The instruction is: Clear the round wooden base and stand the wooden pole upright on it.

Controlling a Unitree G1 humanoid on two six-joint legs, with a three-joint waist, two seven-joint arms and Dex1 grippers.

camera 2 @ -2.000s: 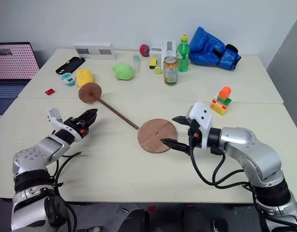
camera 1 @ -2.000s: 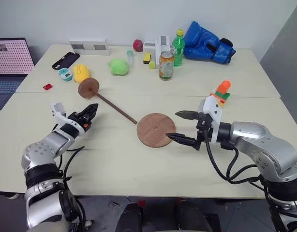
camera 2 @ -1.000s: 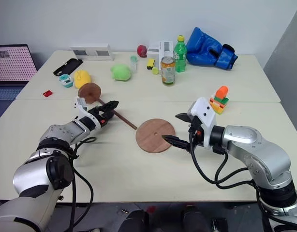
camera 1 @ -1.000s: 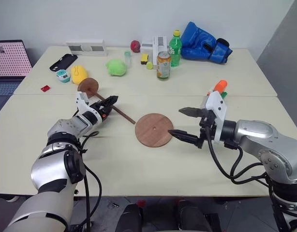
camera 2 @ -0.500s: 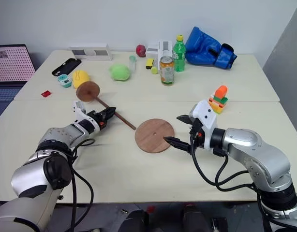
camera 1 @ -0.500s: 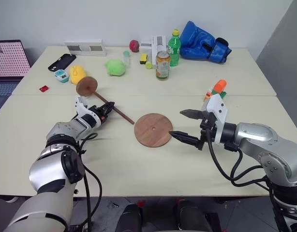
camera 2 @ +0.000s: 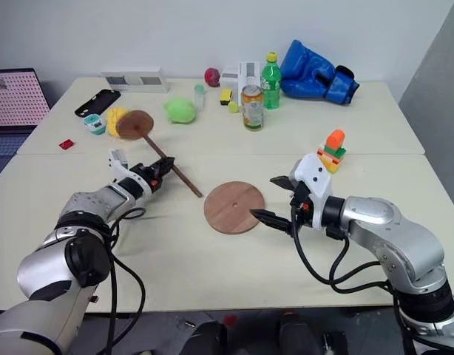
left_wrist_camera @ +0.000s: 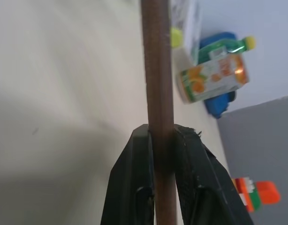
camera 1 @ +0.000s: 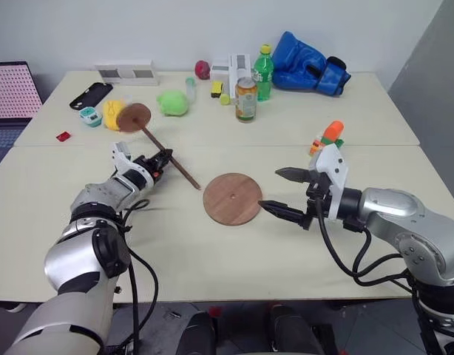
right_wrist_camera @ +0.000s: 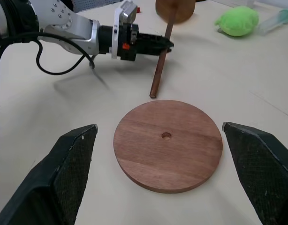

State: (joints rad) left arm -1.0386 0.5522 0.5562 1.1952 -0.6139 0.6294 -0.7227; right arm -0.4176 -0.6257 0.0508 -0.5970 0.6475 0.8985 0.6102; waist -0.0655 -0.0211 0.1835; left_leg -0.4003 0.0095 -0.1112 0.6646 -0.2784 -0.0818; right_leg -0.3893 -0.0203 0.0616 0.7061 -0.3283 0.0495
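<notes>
The round wooden base (camera 1: 233, 198), a flat reddish-brown disc with a small centre hole, lies bare on the table at mid-front. The wooden pole (camera 1: 179, 168) is a thin dark rod with a smaller disc (camera 1: 133, 117) at its far end. It slants up to the left of the base, its near tip low beside the base's left edge. My left gripper (camera 1: 164, 157) is shut on the pole's middle; the left wrist view shows both fingers (left_wrist_camera: 134, 183) pressed against the rod (left_wrist_camera: 157, 70). My right gripper (camera 1: 272, 190) hovers open just right of the base (right_wrist_camera: 167, 143), holding nothing.
Along the table's far side stand an orange can (camera 1: 245, 100), a green bottle (camera 1: 262, 72), a blue boxing glove (camera 1: 310, 70), a green plush (camera 1: 170, 102) and a black phone (camera 1: 86, 95). A toy block figure (camera 1: 327, 137) stands just beyond my right gripper. A laptop (camera 1: 12, 89) sits at far left.
My left gripper has shut on the pole, lifting the pole's disc end off the table. The right arm has stayed where it was.
</notes>
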